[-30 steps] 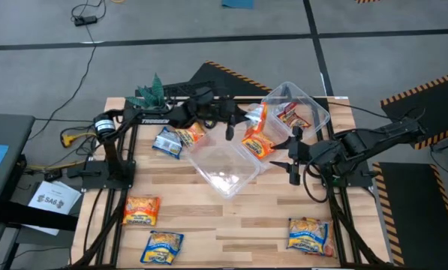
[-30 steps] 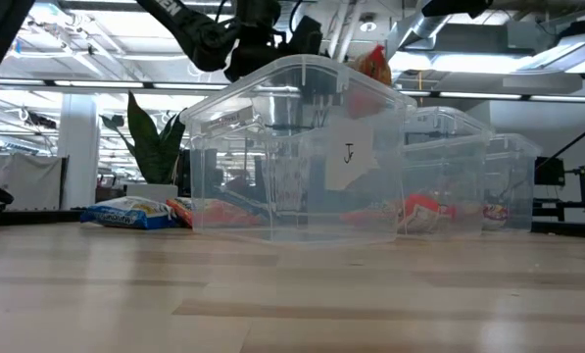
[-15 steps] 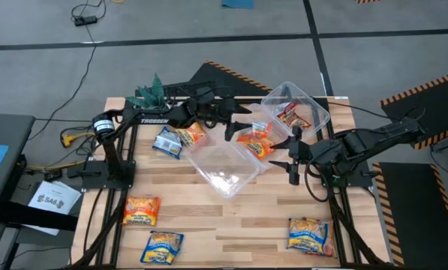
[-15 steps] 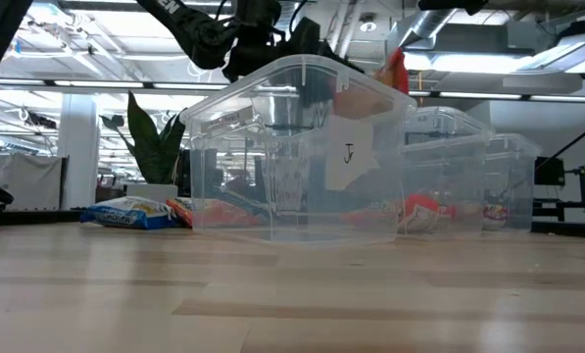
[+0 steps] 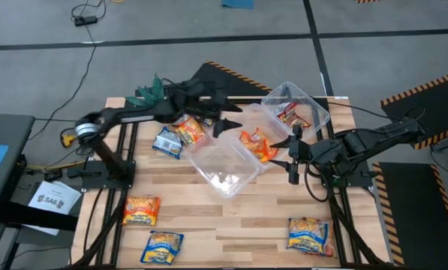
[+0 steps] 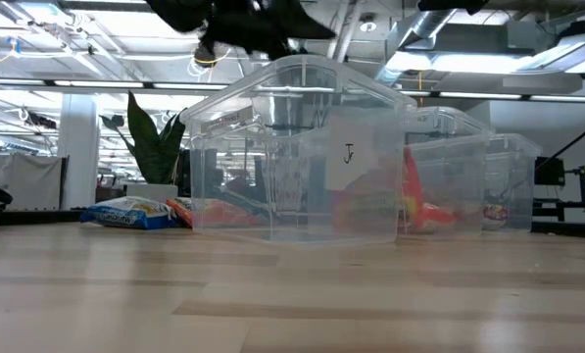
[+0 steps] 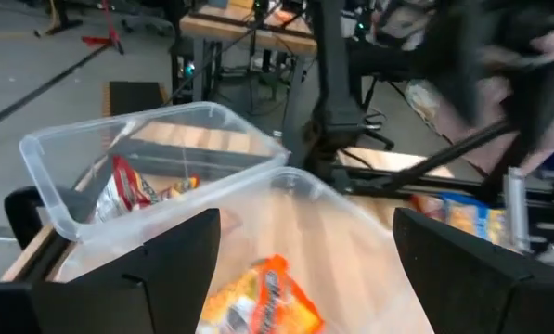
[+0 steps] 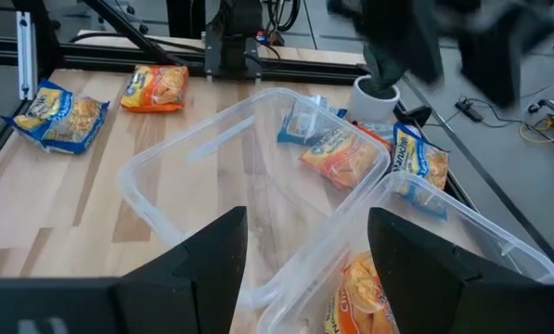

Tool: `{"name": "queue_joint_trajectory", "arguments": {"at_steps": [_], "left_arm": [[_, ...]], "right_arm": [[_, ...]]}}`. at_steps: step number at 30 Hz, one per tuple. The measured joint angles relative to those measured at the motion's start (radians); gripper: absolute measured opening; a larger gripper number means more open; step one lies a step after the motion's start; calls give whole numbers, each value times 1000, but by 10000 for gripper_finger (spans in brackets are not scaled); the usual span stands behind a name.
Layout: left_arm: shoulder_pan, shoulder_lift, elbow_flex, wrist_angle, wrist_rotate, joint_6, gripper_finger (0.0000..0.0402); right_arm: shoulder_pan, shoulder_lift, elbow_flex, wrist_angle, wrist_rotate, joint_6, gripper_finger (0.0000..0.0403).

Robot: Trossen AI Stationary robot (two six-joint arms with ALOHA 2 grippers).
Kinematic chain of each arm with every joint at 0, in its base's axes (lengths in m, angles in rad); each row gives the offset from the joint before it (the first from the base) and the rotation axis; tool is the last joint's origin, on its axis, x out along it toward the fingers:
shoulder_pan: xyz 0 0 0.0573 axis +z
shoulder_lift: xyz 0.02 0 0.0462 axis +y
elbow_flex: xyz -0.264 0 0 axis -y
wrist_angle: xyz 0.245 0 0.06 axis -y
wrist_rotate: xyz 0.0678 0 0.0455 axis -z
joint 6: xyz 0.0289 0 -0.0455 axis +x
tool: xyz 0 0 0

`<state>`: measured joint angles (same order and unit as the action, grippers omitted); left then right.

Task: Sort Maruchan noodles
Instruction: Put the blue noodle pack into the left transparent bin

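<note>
Seen from overhead, the left gripper point(image 5: 225, 120) hangs with its fingers spread wide and empty above the far edge of the clear tubs at the centre of the wooden table point(image 5: 231, 217). Just right of it an orange packet point(image 5: 258, 144) lies inside the middle tub point(image 5: 269, 154), free of the fingers; in the left wrist view the same packet point(image 7: 258, 301) shows below and between the two dark fingers. The far tub point(image 5: 311, 105), toward the upper right of the cluster, holds a dark red-brown packet point(image 5: 290, 114). The near tub point(image 5: 222, 166), angled toward the centre of the frame, has no packet visible in it.

The right gripper point(image 5: 292, 155) waits at the right side of the tubs, its fingers parted and holding nothing.

Loose packets lie scattered across the table. A blue-and-yellow packet point(image 5: 166, 141) and an orange packet point(image 5: 191, 132) rest touching each other just left of the tubs, near the potted plant point(image 5: 150, 93) at the upper left corner. At the lower left an orange packet point(image 5: 140, 210) sits above a blue-and-yellow one point(image 5: 162, 247). At the lower right a blue-and-yellow packet point(image 5: 308, 233) lies partly over another whose colour is hard to make out.

From table height, the orange packet point(image 6: 370, 211) shows through the wall of the labelled tub point(image 6: 272, 127).
</note>
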<state>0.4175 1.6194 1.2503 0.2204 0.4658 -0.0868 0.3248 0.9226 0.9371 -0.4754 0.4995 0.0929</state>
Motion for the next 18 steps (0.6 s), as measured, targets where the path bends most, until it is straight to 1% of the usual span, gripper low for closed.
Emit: {"name": "queue_joint_trajectory", "arguments": {"at_steps": [2, 4, 6, 8, 10, 12, 15, 18], "left_arm": [[-12, -85, -12, -92, -4, 24, 307], [-39, -174, -52, -137, -28, 33, 307], [-83, -266, -126, -151, -90, 30, 307], [-141, -364, -228, -137, -183, 37, 307], [-209, -460, -353, -79, -265, 39, 307], [-278, -556, -487, 14, -333, 37, 307], [-378, -674, -681, 205, -425, 14, 307], [-455, -764, -834, 392, -481, 5, 307]], "right_arm": [[0, 0, 0, -10, 0, 0, 245], [0, 0, 0, -25, 0, 1, 245], [0, 0, 0, -29, 0, 1, 245], [0, 0, 0, -36, 0, 4, 245], [0, 0, 0, -42, 0, 4, 245], [0, -1, 0, -42, 0, 4, 245], [-1, 0, 0, -40, 0, 4, 245], [-1, 0, 0, -37, 0, 13, 245]]}}
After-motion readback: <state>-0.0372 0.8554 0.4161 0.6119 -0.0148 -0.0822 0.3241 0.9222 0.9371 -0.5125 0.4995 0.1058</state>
